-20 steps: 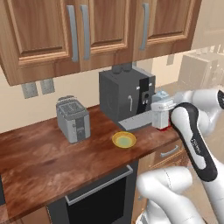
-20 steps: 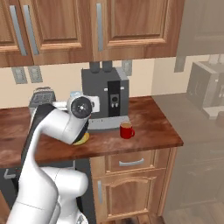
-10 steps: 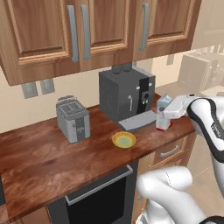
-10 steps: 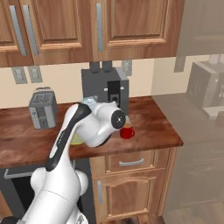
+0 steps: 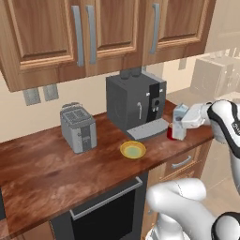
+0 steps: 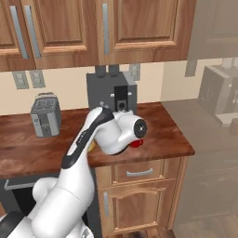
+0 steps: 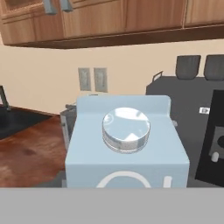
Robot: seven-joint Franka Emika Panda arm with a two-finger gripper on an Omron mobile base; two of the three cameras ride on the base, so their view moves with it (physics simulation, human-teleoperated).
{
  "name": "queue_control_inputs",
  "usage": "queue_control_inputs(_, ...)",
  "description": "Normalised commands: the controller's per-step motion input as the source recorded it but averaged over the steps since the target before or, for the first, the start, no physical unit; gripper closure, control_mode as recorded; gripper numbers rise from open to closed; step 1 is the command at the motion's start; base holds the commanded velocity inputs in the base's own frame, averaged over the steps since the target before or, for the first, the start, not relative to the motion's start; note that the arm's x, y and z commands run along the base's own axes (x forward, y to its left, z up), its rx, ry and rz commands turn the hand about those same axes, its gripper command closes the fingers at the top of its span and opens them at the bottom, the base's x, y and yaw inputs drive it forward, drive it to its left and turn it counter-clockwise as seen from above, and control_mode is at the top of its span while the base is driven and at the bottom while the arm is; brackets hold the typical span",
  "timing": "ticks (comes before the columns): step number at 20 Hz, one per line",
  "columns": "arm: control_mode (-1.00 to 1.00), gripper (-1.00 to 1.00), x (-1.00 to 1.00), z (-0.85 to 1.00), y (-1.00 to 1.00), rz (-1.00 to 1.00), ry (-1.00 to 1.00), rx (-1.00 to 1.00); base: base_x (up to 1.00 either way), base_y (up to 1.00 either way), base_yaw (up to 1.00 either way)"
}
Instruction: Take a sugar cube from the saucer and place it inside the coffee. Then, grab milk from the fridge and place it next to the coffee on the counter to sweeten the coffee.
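The milk (image 5: 178, 122), a pale blue-grey carton, is held upright just above the counter (image 5: 56, 173) at its right end, with my gripper (image 5: 183, 122) shut on it from the right. The hand view looks down on the milk (image 7: 127, 148) and its round white cap. The coffee (image 5: 169, 133), a red mug, peeks out right behind the carton's lower left; the right base view leaves a red sliver of the coffee (image 6: 136, 144) beside my arm. The yellow saucer (image 5: 132, 150) lies left of them. The sugar cube is hidden and the fridge is out of view.
A big dark coffee machine (image 5: 136, 105) stands just behind the mug and carton. A silver toaster (image 5: 78, 127) sits further left. Wooden wall cabinets (image 5: 93, 33) hang overhead. The counter's front edge and right end (image 6: 186, 149) are close to the mug.
The arm has moved to the right. The carton has moved right, over to the mug, sinking slightly toward the counter.
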Motion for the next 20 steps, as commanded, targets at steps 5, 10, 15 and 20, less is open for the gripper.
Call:
queue_control_inputs(5,-1.00,1.00,0.10,-0.45,-0.11,0.00,-0.02,0.00,0.00,0.00,0.00)
queue_control_inputs(10,-1.00,1.00,0.30,-0.41,-0.01,0.00,-0.03,0.00,0.00,0.00,0.00)
queue_control_inputs(15,-1.00,1.00,0.41,-0.31,-0.06,0.00,-0.02,0.00,0.00,0.00,0.00)
queue_control_inputs(20,-1.00,1.00,0.37,-0.34,-0.15,0.01,0.00,0.01,0.00,0.00,0.00)
